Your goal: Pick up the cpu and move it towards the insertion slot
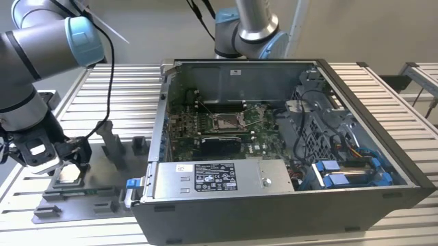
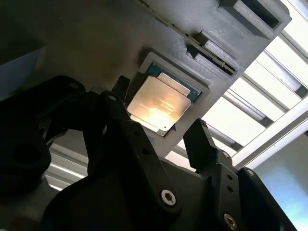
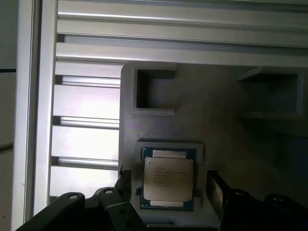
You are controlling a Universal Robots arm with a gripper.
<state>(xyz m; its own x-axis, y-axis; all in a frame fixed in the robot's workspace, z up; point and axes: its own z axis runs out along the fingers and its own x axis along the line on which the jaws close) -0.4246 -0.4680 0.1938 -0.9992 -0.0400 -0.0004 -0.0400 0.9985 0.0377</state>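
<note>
The cpu [image 1: 68,176] lies flat, silvery face up, in a square recess of the grey fixture plate [image 1: 102,177] at the exterior view's left. My gripper [image 1: 63,163] hangs just above it. In both wrist views the cpu [image 2: 156,106] [image 3: 168,179] sits between my two dark fingers [image 3: 215,189], which stand apart on either side of it with a gap to each edge; the gripper [image 2: 161,115] [image 3: 169,185] is open. The insertion slot [image 1: 227,121] is on the green board inside the open computer case, far towards the exterior view's right of my gripper.
The case wall [image 1: 159,128] rises between the fixture and the slot. Grey posts [image 1: 113,143] stand up from the fixture beside my gripper. A power supply [image 1: 215,179] fills the case front. A second arm [image 1: 246,28] stands behind the case. A slatted aluminium table [image 1: 123,87] lies underneath.
</note>
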